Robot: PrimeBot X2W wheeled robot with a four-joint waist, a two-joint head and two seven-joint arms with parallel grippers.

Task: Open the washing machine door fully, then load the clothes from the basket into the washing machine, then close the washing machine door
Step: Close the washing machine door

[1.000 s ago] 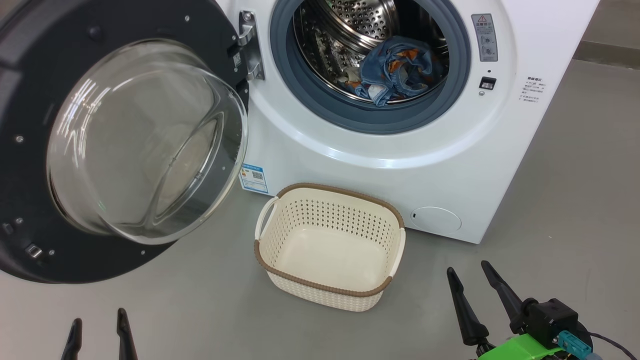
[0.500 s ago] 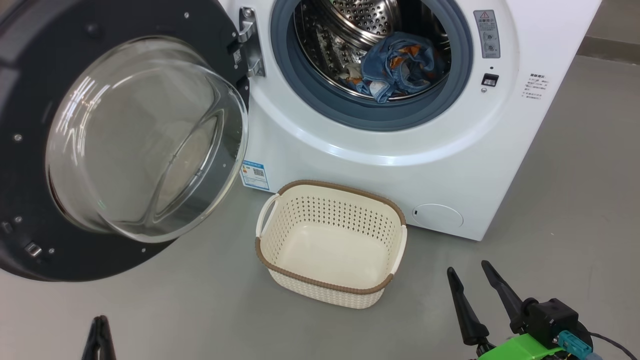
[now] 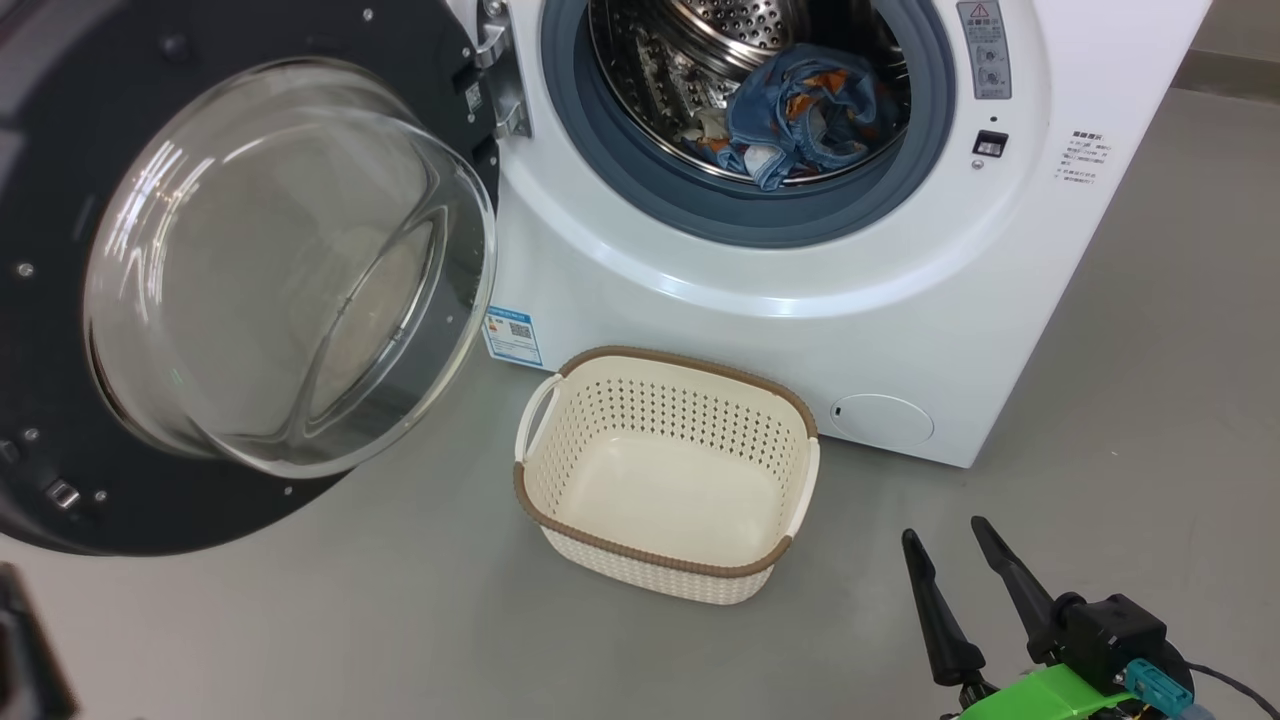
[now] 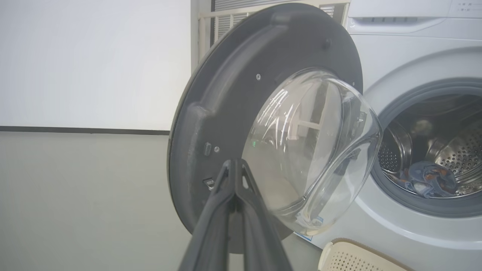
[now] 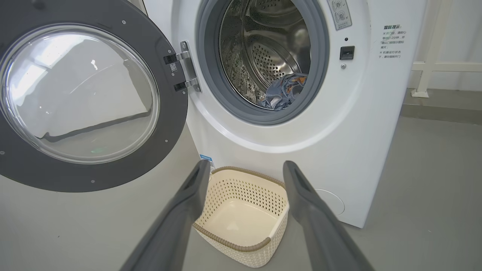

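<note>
The washing machine (image 3: 800,330) stands with its door (image 3: 60,150) swung open to the left, the glass bowl (image 3: 280,270) bulging toward me. Blue clothes (image 3: 800,120) with orange print lie in the steel drum, also seen as clothes (image 5: 282,94) and clothes (image 4: 425,182). The basket (image 3: 660,560) sits empty on the floor before the machine. My right gripper (image 3: 942,530) hovers open at the lower right, apart from the basket; its wrist view frames the basket (image 5: 241,244) between the gripper's (image 5: 246,165) fingers. My left gripper (image 4: 234,163) is shut on nothing, pointing at the door's lower black rim (image 4: 196,158).
Grey floor spreads around the machine and basket. A round filter cap (image 3: 882,420) and a blue label (image 3: 512,335) mark the washer's front. A white wall (image 4: 94,64) stands left of the door. A white railing (image 5: 433,71) runs behind the washer's right side.
My left gripper closed from open to shut with nothing in it and slid to the picture's left edge. The head camera shifted slightly. The right gripper stayed put.
</note>
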